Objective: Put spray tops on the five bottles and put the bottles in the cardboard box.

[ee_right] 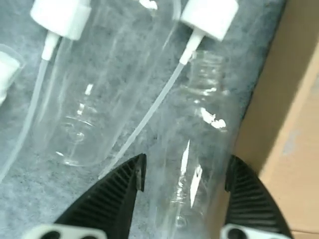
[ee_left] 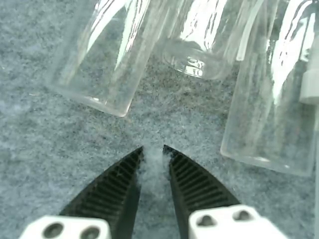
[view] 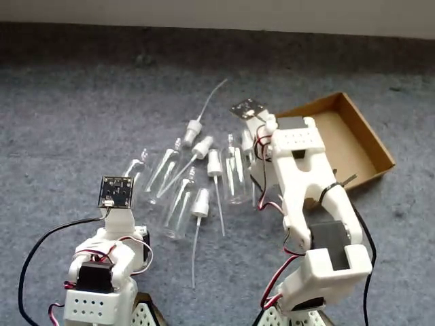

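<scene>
Several clear bottles lie on the grey carpet, among them one [view: 236, 173] by the right arm and one [view: 178, 204] nearer the left arm. White spray tops [view: 202, 146] with long tubes lie among them. My right gripper [ee_right: 187, 167] is open, its fingers on either side of a bottle [ee_right: 199, 124] that lies beside the cardboard box [ee_right: 294, 99]. Two spray tops [ee_right: 209, 17] lie just beyond it. My left gripper [ee_left: 153, 149] hovers low over the carpet with only a narrow gap and nothing in it. The bottle bases [ee_left: 99, 55] are just ahead of it.
The cardboard box [view: 370, 146] sits open at the back right, touching the right arm's side. One spray top [view: 200, 202] with its tube pointing toward the front lies between the arms. The left arm [view: 109, 272] stands at the front left, with bare carpet to its left.
</scene>
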Controlling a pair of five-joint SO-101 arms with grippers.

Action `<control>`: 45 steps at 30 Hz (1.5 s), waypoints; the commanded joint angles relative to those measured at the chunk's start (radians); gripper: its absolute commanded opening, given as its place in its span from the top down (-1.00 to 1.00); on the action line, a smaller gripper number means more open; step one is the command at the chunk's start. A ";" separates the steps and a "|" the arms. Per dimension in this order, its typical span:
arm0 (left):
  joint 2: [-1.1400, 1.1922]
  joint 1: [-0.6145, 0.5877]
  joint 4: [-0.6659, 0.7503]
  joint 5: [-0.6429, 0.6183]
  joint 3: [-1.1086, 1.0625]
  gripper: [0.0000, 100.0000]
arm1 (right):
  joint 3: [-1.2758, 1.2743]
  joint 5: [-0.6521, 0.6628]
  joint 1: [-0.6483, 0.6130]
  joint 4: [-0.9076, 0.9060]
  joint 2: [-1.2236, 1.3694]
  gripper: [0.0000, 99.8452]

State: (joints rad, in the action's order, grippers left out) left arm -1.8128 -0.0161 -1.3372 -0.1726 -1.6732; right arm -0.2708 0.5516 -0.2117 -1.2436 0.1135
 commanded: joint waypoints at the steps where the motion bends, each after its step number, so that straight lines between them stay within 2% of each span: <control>1: -0.012 -0.004 0.011 0.009 -0.021 0.99 | -0.041 0.071 -0.005 0.070 -0.035 0.54; 10: -0.012 -0.004 0.011 0.009 -0.021 0.99 | -0.148 0.083 -0.010 0.234 -0.036 0.54; 24: -0.012 -0.004 0.011 0.009 -0.021 0.99 | -0.143 0.077 -0.004 0.228 -0.045 0.55; 31: -0.012 -0.004 0.011 0.009 -0.021 0.99 | -0.068 0.075 -0.007 0.012 -0.127 0.78; 38: -0.012 -0.004 0.011 0.009 -0.021 0.99 | -0.005 0.075 -0.010 -0.176 -0.395 0.79; 45: -0.012 -0.004 0.011 0.009 -0.021 0.99 | -0.021 0.077 -0.007 -0.277 -0.737 0.79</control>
State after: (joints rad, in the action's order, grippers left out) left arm -1.8128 -0.0161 -1.3372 -0.1726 -1.6732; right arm -0.3368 0.6252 -0.2148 -1.4891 -0.4588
